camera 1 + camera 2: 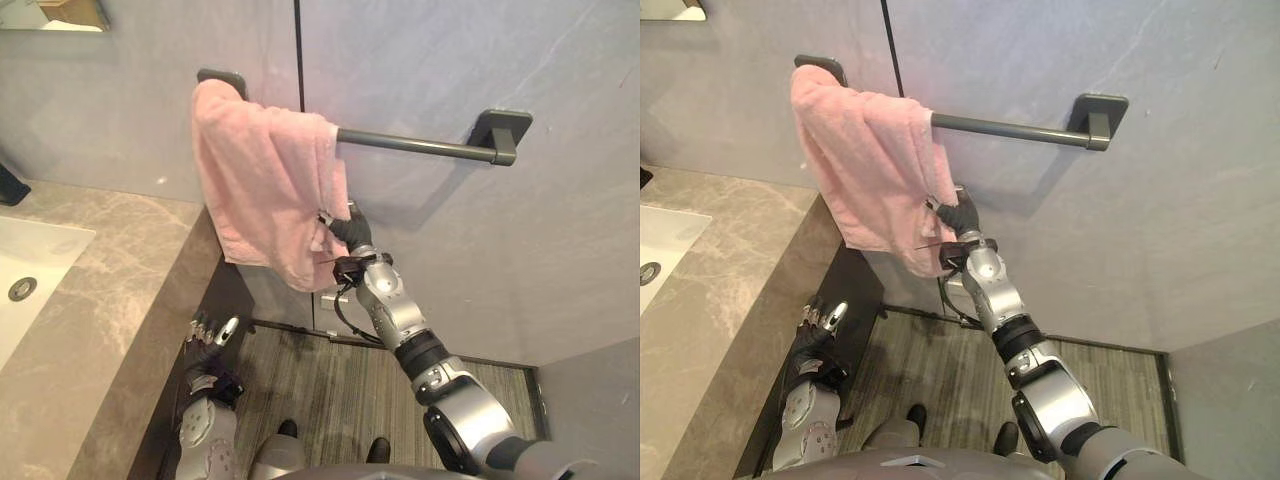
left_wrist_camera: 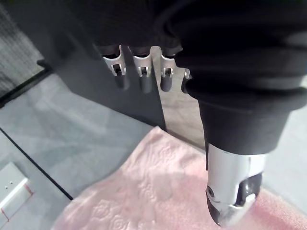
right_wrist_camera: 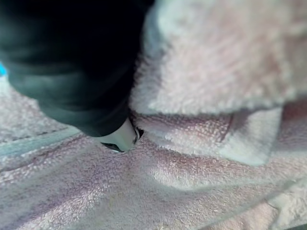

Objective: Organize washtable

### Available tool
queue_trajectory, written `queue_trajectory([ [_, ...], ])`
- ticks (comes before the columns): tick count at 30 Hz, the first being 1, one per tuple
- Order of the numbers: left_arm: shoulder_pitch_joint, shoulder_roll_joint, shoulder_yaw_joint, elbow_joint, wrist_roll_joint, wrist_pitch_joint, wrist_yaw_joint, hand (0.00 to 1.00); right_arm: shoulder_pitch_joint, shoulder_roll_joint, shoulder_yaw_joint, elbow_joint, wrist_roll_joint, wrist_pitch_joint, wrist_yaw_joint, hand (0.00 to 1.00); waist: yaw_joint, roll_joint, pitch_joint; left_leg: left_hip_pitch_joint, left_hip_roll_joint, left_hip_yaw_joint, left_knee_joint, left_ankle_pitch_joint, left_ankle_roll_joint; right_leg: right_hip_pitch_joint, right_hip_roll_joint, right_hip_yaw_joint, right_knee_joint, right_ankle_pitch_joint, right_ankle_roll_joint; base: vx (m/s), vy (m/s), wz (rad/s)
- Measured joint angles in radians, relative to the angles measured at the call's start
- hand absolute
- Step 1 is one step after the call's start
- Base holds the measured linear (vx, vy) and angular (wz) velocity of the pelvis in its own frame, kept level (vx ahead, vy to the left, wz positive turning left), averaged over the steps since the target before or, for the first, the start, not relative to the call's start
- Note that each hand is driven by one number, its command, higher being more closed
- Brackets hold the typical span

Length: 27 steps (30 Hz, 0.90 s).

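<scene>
The right hand (image 1: 347, 230) was raised against the lower right edge of the towel (image 1: 262, 180). Its fingers were buried in the pile, clamped on the cloth. The pink towel hung bunched over the left end of the bar (image 1: 415, 145), one fold overlapping another, with most of the bar bare to its right.

Judged step: spreading the towel along the bar. To do this well, the hand should pinch the free edge firmly and draw it sideways, level with the bar and not downward, lest the cloth slide off.

The left hand (image 1: 207, 338) hung low beside the counter (image 1: 100, 320), fingers straight and apart, holding nothing. The sink (image 1: 35, 255) lay further left.
</scene>
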Motion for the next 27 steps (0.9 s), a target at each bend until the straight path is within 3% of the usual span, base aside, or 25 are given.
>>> queue_trajectory([
  [8,-0.001,-0.001,0.033,-0.05,0.011,0.0,0.0,0.0,0.037,-0.001,-0.041,-0.039,-0.003,-0.001,0.0,1.0,-0.003,0.0,0.0,0.002,-0.002,0.023,0.002,-0.002,0.003,-0.012,-0.005,0.024,0.004,0.004,0.006,0.0,0.014,-0.08],
  [11,-0.001,-0.001,0.035,-0.068,0.012,0.0,0.0,0.0,0.046,-0.001,-0.048,-0.042,-0.004,-0.01,0.0,1.0,-0.024,0.0,0.0,0.003,-0.004,0.024,0.003,-0.003,0.005,-0.012,-0.005,0.024,0.006,0.004,0.006,0.0,0.0,0.0],
  [27,-0.048,0.0,0.033,-0.175,0.088,-0.025,0.02,0.0,0.102,-0.014,-0.136,-0.086,-0.012,-0.019,-0.031,1.0,-0.051,0.0,-0.001,0.021,-0.004,0.052,-0.002,-0.004,0.006,-0.011,-0.005,0.052,0.008,0.009,0.008,0.0,0.004,-0.04],
])
